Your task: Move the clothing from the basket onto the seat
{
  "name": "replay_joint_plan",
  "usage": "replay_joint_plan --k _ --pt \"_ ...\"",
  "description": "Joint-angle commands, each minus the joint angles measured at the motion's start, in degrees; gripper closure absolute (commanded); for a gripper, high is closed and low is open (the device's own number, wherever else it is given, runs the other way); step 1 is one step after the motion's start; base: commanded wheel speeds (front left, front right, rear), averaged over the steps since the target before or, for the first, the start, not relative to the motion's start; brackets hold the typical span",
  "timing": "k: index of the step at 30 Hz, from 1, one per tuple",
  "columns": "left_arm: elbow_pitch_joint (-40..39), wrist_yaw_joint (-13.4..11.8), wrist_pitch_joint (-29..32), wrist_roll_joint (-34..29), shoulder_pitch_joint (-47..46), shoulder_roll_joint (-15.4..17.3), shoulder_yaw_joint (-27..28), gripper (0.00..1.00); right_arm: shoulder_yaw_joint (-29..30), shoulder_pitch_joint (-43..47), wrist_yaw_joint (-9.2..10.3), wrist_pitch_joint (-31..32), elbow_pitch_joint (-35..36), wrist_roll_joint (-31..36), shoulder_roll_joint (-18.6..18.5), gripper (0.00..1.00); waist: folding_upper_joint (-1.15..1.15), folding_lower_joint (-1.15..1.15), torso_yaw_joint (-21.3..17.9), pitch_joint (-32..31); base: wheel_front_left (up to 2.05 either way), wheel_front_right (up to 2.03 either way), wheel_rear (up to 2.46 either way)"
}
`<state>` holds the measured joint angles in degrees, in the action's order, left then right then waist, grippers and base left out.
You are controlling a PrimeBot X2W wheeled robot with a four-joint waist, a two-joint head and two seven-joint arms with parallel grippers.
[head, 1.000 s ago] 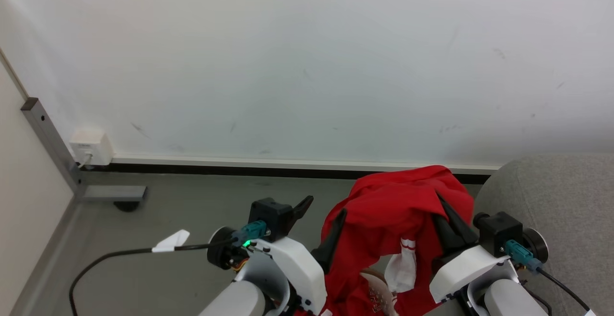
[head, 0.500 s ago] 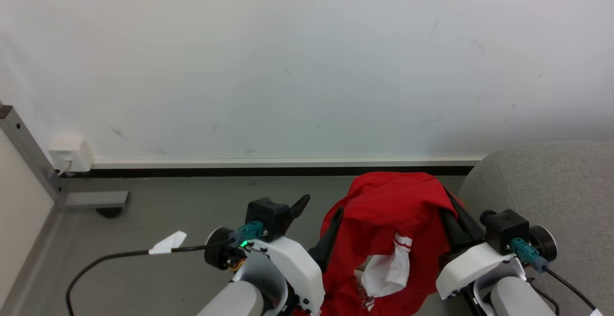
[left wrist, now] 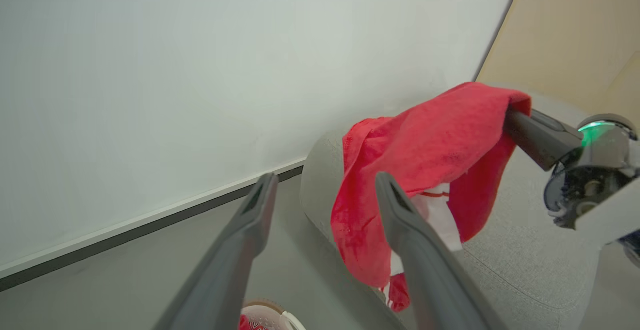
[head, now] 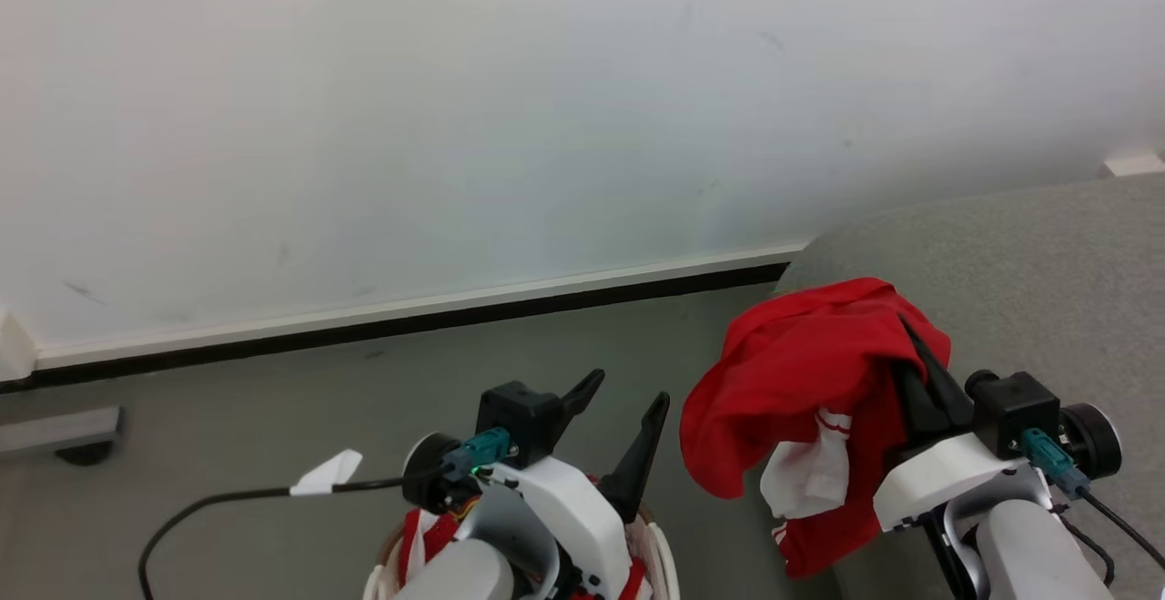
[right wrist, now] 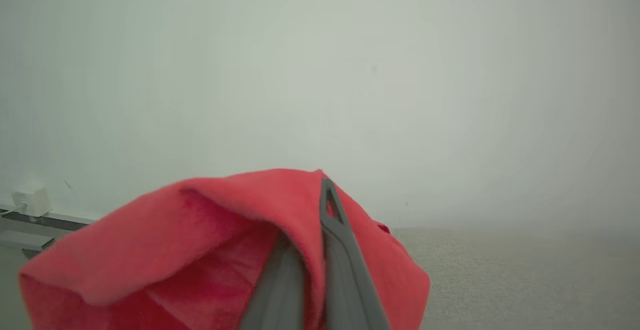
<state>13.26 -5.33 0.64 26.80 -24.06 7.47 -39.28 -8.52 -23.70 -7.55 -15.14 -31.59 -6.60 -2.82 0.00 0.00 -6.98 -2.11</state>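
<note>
The right end effector (head: 913, 359) is clenched on crumpled red clothing (head: 801, 372) at the edge of the rounded grey fabric seat (head: 1028, 281). The left end effector (head: 628, 386) gapes empty above the basket (head: 669, 568), which is mostly cut off.

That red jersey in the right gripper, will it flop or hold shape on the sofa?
Likely floppy: the red jersey sags in folds around the right gripper. Probably light, since one pinch carries it. It may slump off the sofa near its rounded edge.

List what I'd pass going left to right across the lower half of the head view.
Grey floor bracket → white cable tag → left end effector, open → clothing → right end effector, shut on the clothing.
</note>
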Motion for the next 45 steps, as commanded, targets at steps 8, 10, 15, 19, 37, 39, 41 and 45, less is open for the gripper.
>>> replay_joint_plan --k 8,10,15,19,37,39,41,45 --pt "0.87 0.66 -2.24 0.21 -0.29 -1.0 -1.3 0.0 4.77 -2.59 0.12 -0.01 1.16 2.83 -0.13 1.0 0.0 0.0 -4.14 3.67 0.0 0.0 0.0" --pt "1.17 0.8 -2.8 -0.18 -0.68 -1.21 -1.7 0.0 5.84 -3.89 0.12 -0.01 0.8 2.9 -0.15 1.0 0.0 0.0 -3.9 4.79 0.0 0.0 0.0" --pt "0.61 1.64 -4.18 -1.86 -3.64 -0.98 -2.21 0.0 9.4 -11.14 0.12 -0.01 1.29 3.26 -3.91 1.0 0.0 0.0 -1.49 12.63 0.0 0.0 0.0" --pt "0.57 2.94 -6.3 -3.15 -7.16 -0.8 -2.2 0.0 12.43 -18.5 0.12 0.0 -0.14 3.14 -9.51 1.0 0.0 0.0 1.4 19.9 0.0 0.0 0.0" --pt "7.33 5.01 -15.21 -3.59 -13.11 -1.84 0.4 0.0 42.87 -25.4 0.13 4.52 -17.55 18.2 -23.88 0.89 0.0 0.0 8.41 31.4 0.0 0.0 0.0" --pt "8.34 5.19 -15.44 -3.54 -12.66 -1.8 0.86 0.0 45.98 -23.5 0.12 3.74 -19.19 20.28 -21.88 0.56 0.0 0.0 8.21 30.93 0.0 0.0 0.0" --pt "9.36 5.16 -15.72 -3.72 -12.12 -1.28 1.56 0.0 48.29 -22.06 0.12 2.65 -20.45 21.65 -19.66 0.0 0.0 0.0 7.76 30.17 0.0 0.0 0.0" --pt "9.99 4.79 -15.8 -3.83 -10.44 -0.55 3.88 0.0 49.6 -19.83 0.12 0.54 -21.29 23.68 -16.4 0.0 0.0 0.0 6.45 27.45 0.0 0.0 0.0"
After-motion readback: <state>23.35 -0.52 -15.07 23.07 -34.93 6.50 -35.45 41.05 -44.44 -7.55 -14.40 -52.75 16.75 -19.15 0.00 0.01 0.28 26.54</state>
